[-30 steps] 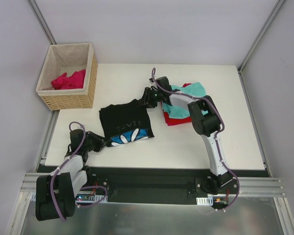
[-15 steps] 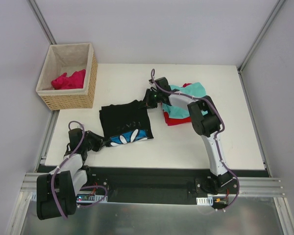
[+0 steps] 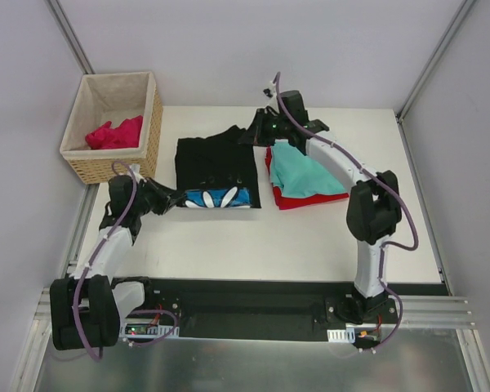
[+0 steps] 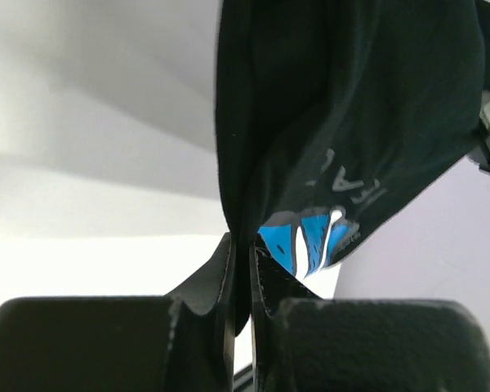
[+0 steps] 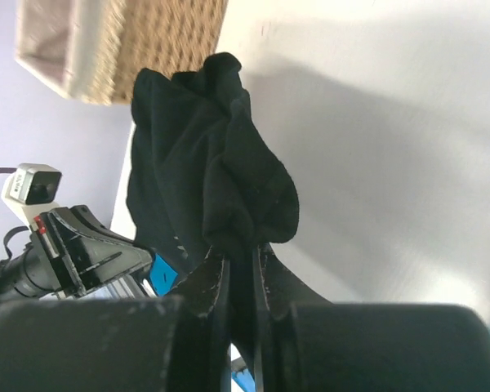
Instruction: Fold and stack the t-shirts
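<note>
The black t-shirt [image 3: 215,163] with a blue and white print [image 3: 220,198] is stretched between both grippers at the middle of the table. My left gripper [image 3: 174,198] is shut on its near left corner, and in the left wrist view the cloth [image 4: 343,106] rises from the shut gripper [image 4: 241,245]. My right gripper [image 3: 257,135] is shut on its far right corner, with bunched black cloth [image 5: 208,180] above that gripper [image 5: 243,249]. To the right, a folded teal t-shirt [image 3: 306,170] lies on a red one [image 3: 298,200]. A magenta-pink t-shirt [image 3: 114,133] sits in the basket.
The wicker basket [image 3: 118,169] with beige lining stands at the table's far left corner, close to my left arm, and shows blurred in the right wrist view [image 5: 147,49]. Grey walls and metal frame posts enclose the white table [image 3: 343,237].
The right gripper has shut on the black shirt's far corner. Both arms have swung toward the back of the table, carrying the shirt away from the near edge.
</note>
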You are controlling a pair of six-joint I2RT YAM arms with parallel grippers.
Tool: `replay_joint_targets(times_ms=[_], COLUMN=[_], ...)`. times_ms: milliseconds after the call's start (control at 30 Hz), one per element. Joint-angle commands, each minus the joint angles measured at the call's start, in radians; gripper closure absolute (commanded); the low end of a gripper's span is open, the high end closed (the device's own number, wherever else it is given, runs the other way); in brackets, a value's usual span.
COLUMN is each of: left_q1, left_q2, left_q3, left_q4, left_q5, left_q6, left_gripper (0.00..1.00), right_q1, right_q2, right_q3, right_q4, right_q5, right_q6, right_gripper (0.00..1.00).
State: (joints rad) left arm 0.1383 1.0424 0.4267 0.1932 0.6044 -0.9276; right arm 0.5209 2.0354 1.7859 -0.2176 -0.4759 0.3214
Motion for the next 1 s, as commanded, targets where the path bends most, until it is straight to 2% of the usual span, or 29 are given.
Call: replay_joint_targets(times_ms=[0, 33, 100, 300, 400, 700, 967], left_q1=[-0.124, -0.135, -0.245, -0.423, -0.471, -0.632, -0.729], left_q2=[0.050, 0.074, 0.111, 0.284, 0.370, 0.609, 0.735], left_q3=[0.135, 0.153, 0.213, 0.365, 0.441, 0.670, 0.808], left_q4=[0.014, 0.015, 0.026, 0.086, 0.103, 0.118, 0.112], left_q5=[-0.031, -0.047, -0.090, -0.166, -0.170, -0.192, -0.184], left_q6=[-0.030, -0.036, -0.048, -0.083, -0.093, -0.108, -0.111], left_gripper=[1.00, 1.00, 1.00, 1.00, 1.00, 1.00, 1.00], right_q1=[-0.067, -0.091, -0.120, -0.252, -0.326, -0.433, -0.515], right_q2=[-0.148, -0.168, -0.214, -0.290, -0.300, -0.254, -0.167], right_q3=[-0.025, -0.035, -0.062, -0.109, -0.123, -0.128, -0.046], right_q4=[-0.019, -0.020, -0.026, -0.043, -0.046, -0.017, -0.023], right_q5=[0.019, 0.020, 0.014, -0.030, -0.047, -0.076, -0.102], right_q6=[-0.011, -0.010, -0.012, -0.013, -0.010, 0.034, 0.065], right_gripper=[0.99, 0.99, 0.99, 0.99, 0.99, 0.99, 0.99])
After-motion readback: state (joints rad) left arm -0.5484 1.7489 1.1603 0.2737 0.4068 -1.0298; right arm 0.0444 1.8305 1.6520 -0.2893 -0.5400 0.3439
